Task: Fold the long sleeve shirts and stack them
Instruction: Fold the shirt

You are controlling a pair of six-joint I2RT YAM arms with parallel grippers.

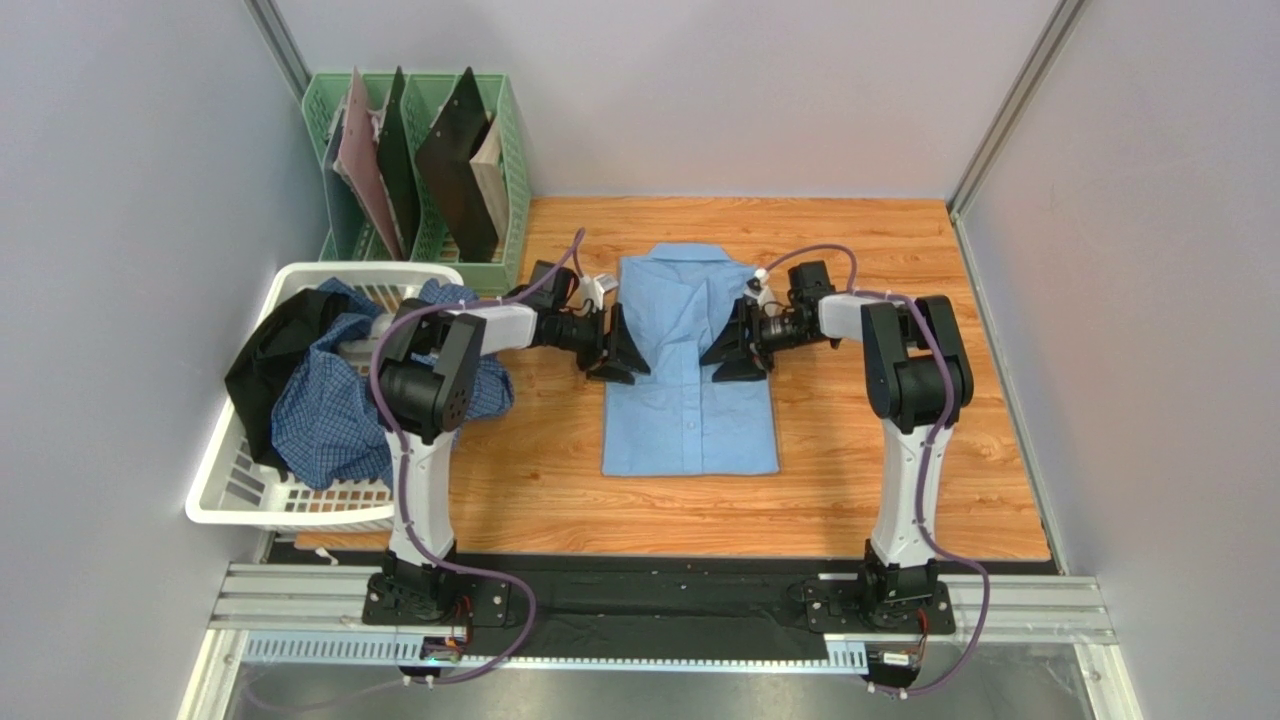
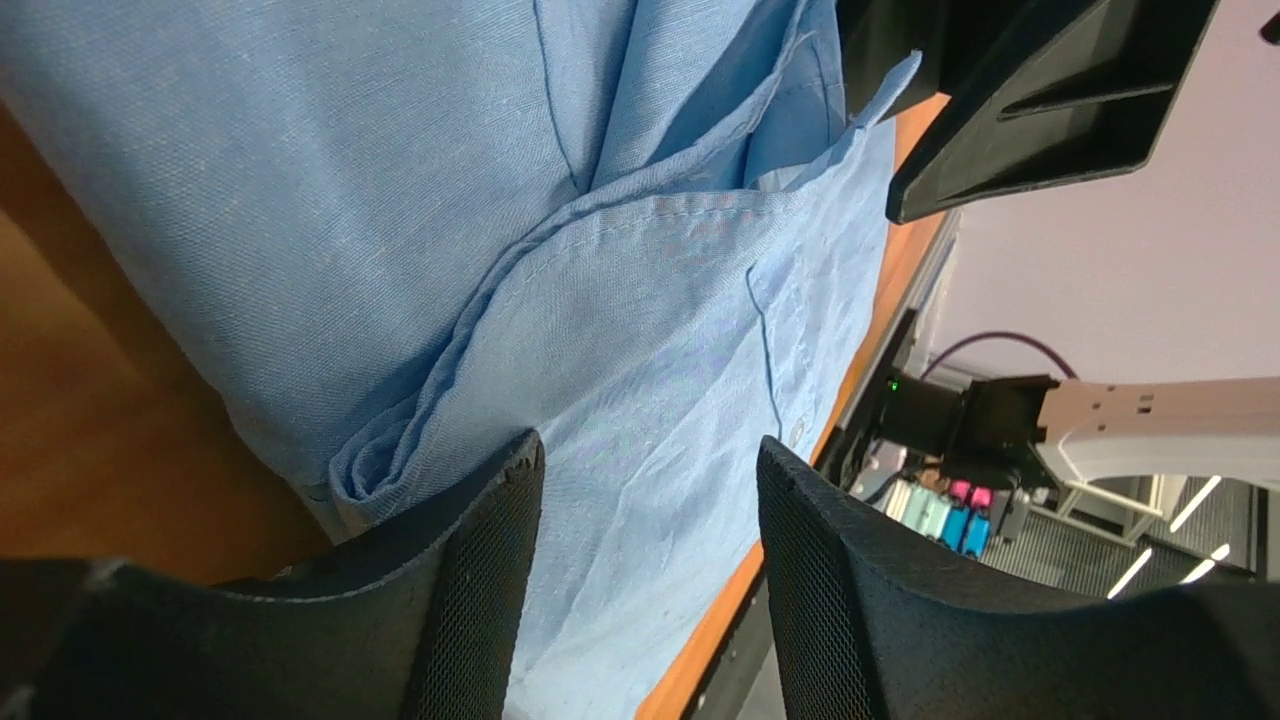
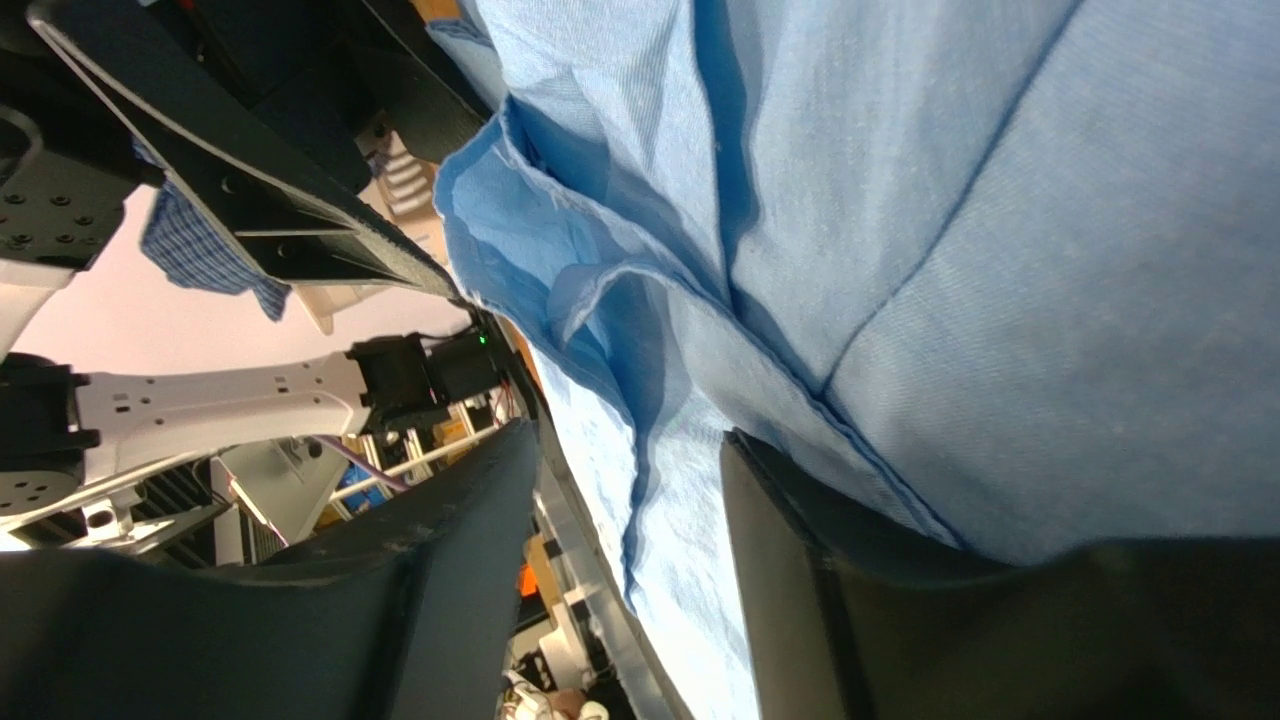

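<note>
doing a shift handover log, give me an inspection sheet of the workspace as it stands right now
surface: wooden table, one shirt laid on its middle.
job's things: light blue shirt lies flat as a narrow rectangle, collar at the far end, sleeves out of sight; checked shirt is heaped unfolded in the white basket.
clutter: dark garment draped over the basket's left side; green rack holding boards at the far left.
end effectors: left end effector and right end effector are both open, at the light blue shirt's left and right edges.
cables: purple cables loop along both arms.
surroundings: grey walls on three sides.
</note>
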